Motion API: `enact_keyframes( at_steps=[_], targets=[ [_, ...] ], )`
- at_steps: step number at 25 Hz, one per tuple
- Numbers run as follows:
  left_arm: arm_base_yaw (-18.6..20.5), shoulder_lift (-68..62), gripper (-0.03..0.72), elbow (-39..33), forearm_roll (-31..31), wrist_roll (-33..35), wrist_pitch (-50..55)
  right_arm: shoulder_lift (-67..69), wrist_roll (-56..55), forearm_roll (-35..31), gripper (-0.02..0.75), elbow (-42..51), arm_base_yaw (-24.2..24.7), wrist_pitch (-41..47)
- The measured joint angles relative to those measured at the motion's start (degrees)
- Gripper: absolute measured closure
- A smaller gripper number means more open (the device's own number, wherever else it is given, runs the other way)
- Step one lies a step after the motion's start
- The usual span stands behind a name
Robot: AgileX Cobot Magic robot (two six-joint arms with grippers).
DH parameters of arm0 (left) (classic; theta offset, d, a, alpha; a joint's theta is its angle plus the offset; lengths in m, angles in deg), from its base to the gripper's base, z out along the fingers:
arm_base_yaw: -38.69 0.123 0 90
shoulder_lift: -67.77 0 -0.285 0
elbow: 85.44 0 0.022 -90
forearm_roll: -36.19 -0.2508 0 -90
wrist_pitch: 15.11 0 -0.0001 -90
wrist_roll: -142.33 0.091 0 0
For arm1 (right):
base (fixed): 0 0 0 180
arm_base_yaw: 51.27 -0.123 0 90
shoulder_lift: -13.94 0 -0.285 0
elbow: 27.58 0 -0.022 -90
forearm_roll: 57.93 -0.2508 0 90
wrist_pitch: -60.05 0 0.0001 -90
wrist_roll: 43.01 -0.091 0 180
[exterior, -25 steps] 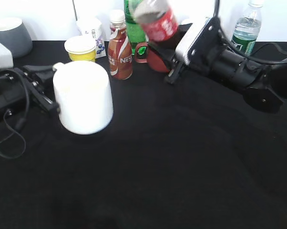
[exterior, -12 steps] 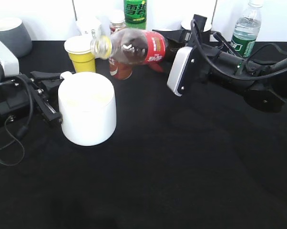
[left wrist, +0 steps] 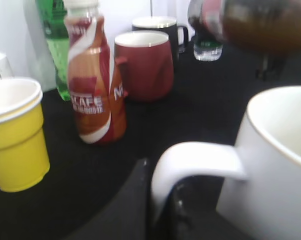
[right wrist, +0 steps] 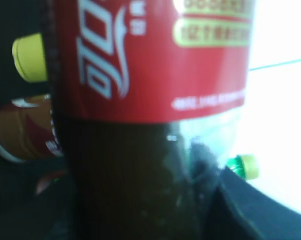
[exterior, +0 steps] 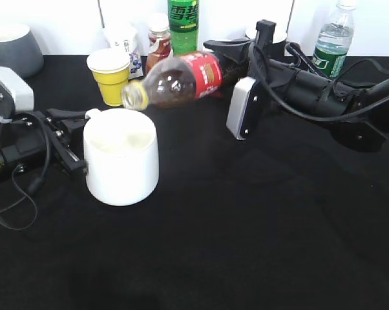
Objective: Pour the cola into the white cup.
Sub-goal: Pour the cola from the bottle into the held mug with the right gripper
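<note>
The cola bottle (exterior: 185, 79), red label and dark liquid, lies nearly level in the air with its yellow cap end (exterior: 134, 95) tilted down, just above the far rim of the white cup (exterior: 121, 165). My right gripper (exterior: 228, 64) is shut on the bottle's base end; the bottle fills the right wrist view (right wrist: 150, 100). My left gripper (exterior: 75, 145) is shut on the cup's loop handle (left wrist: 190, 160), one finger (left wrist: 135, 200) outside the loop and one inside. The cup (left wrist: 280, 165) stands upright and looks empty inside.
A yellow white-rimmed cup (exterior: 110, 74), a brown Nescafe bottle (exterior: 159, 39) and a green bottle (exterior: 183, 16) stand behind the white cup. A dark red mug (left wrist: 143, 65) and a black mug (left wrist: 160, 30) stand further back. A grey mug (exterior: 13, 48) is far left, a water bottle (exterior: 333, 35) far right.
The right gripper has tipped the cola from a slant to nearly level and lowered its cap end over the white cup. The left gripper has drawn the cup slightly right and nearer.
</note>
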Motion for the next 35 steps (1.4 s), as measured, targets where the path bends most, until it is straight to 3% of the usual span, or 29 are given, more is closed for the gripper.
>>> enact_keyframes(
  at_steps=[20,35],
  targets=[
    [0.00,0.00,0.650,0.00,-0.01,0.00,0.09,-0.12,11.79,-2.37,0.351,0.00,0.00,-0.37],
    [0.00,0.00,0.650,0.00,-0.06,0.05,0.25,-0.41,12.54,-3.19,0.351,-0.16,0.00,-0.50]
  ],
)
